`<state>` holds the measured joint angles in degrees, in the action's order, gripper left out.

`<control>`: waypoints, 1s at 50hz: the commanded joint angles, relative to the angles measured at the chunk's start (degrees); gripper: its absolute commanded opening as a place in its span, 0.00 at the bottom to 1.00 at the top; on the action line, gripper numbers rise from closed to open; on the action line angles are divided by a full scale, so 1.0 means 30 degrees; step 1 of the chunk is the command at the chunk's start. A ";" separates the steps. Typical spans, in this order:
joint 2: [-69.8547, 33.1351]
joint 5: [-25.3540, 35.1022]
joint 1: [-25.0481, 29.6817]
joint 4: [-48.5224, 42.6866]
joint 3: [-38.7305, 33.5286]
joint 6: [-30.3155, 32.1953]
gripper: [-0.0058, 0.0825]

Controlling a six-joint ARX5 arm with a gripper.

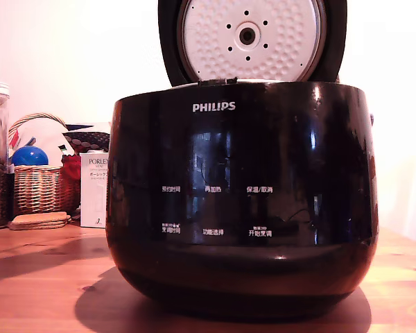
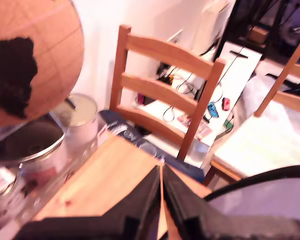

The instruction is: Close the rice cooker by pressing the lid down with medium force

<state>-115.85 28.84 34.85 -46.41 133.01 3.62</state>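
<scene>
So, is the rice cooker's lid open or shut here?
Open. The lid stands raised behind the rice cooker, its dimpled inner plate facing the exterior view's camera.

White "PHILIPS" high on the front of the rice cooker (image 1: 298, 159). Beneath it, two rows of small white Chinese button labels: 再加热 and 保温/取消 legible in the upper row, 功能选择 and 开始烹调 in the lower, the leftmost pair too blurred to read. "PORLE", cut off by the rice cooker, on a white box (image 1: 92, 198) at the exterior view's left.
</scene>
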 commanded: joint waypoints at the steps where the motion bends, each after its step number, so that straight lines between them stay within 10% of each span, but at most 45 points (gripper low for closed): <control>1: -0.0044 -0.0204 0.0197 -0.0102 -0.0831 0.0291 0.04; 50: 0.8269 -0.1508 0.0430 1.0112 -1.6772 -0.1552 0.04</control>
<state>-93.49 24.25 35.62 -17.80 84.60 -0.67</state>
